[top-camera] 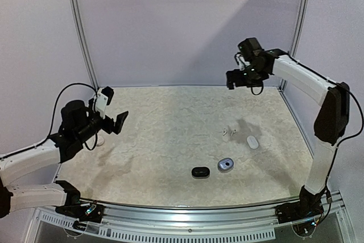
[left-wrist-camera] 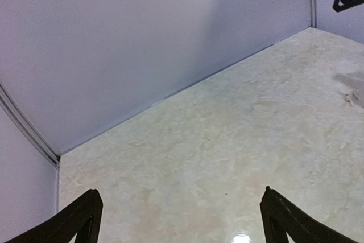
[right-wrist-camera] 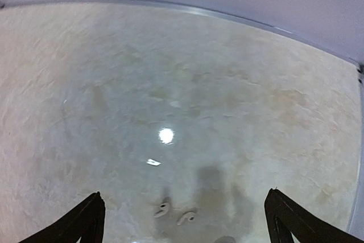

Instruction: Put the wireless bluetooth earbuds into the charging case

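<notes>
Earbuds [top-camera: 229,132] lie below and just near of the raised right claw [top-camera: 243,82], jaws apart; left claw [top-camera: 114,109], likewise apart, well away.

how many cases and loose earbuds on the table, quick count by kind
cases: 4 (black case, blue-grey case, two white cases)
white earbuds: 2
total: 6

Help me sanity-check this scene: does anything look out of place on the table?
Two small white earbuds lie loose on the beige marbled tabletop, outside the white oval case, silvery-blue case and black case nearby. Nothing looks damaged.
</notes>
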Robot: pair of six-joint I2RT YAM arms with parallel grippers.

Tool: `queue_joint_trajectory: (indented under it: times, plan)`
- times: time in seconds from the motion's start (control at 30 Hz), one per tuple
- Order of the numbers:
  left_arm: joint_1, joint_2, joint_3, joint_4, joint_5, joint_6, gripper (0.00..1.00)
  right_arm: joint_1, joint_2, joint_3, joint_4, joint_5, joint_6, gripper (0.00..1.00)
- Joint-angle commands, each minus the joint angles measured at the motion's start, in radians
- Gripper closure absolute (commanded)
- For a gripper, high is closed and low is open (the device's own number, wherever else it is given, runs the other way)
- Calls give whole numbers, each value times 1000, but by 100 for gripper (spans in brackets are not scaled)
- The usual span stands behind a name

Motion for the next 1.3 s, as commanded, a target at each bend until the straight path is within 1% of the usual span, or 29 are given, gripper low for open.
queue_joint_trajectory:
  times: [0.0, 0.1, 0.13, 0.2, 0.23, 0.27, 0.3, 0.37, 0.4, 0.47, 0.57, 0.67, 0.77, 0.87, 0.97, 1.07, 1.27]
  plan:
    - [120, 119, 187, -357, 41, 266, 1, 156, 120, 79, -9, 18, -205, 1]
    - [186, 243, 364, -745, 34, 417, 1, 201, 163, 99, -23, 47, -252, 1]
    - [200, 291, 431, -926, 6, 449, 1, 204, 169, 99, -26, 45, -254, 1]
    - [230, 397, 590, -1169, -54, 467, 1, 206, 173, 91, -26, 35, -254, 1]
    - [246, 462, 682, -1285, -78, 450, 1, 205, 173, 84, -25, 33, -254, 1]
    - [266, 564, 782, -1399, -97, 415, 1, 205, 171, 74, -21, 31, -252, 1]
    - [288, 651, 892, -1514, -108, 358, 1, 206, 169, 66, -16, 28, -250, 1]
    - [338, 776, 1054, -1657, -85, 234, 1, 206, 165, 53, -8, 24, -246, 1]
    - [362, 804, 1095, -1677, -60, 178, 1, 206, 163, 47, -4, 22, -244, 1]
    - [371, 807, 1104, -1635, -25, 97, 1, 207, 159, 38, -1, 21, -236, 1]
    - [371, 794, 1039, -1542, -37, -14, 1, 207, 155, 29, -14, 22, -225, 1]
    - [377, 820, 971, -1480, -66, -108, 1, 208, 142, 5, -17, 27, -214, 1]
    - [379, 844, 910, -1432, -21, -214, 1, 212, 134, -11, -21, 33, -199, 1]
    - [379, 859, 863, -1367, -11, -325, 5, 216, 131, -21, -24, 36, -184, 1]
    - [378, 865, 823, -1285, -56, -373, 11, 222, 132, -26, -28, 44, -180, 1]
    - [378, 891, 793, -1241, -75, -403, 15, 224, 135, -24, -39, 51, -179, 1]
    - [376, 939, 754, -1198, -68, -421, 17, 226, 135, -26, -60, 71, -177, 1]
